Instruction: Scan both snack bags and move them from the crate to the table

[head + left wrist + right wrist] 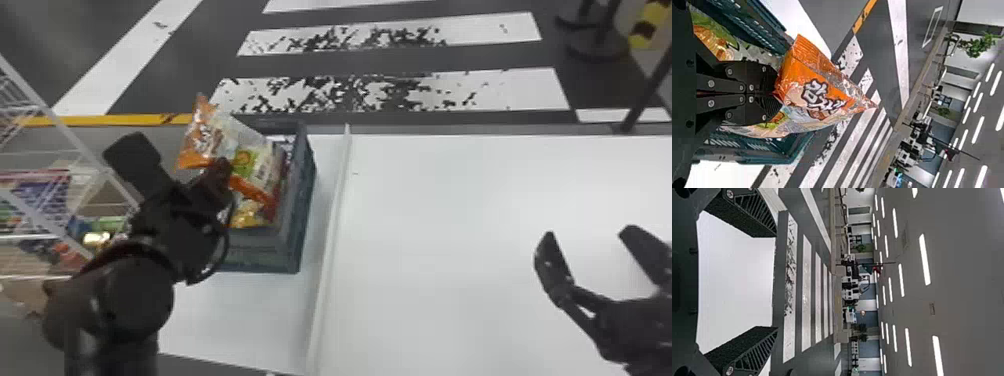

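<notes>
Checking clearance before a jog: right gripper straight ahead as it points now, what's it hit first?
Way looks free as far as the head view shows: the open right gripper points forward over the white table. Height above it is unclear.

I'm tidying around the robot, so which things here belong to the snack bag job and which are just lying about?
For the job:
Orange snack bag, in the left gripper
Another snack bag, in the crate
White table

Just about:
Wire rack with colourful packets
Black post base
</notes>
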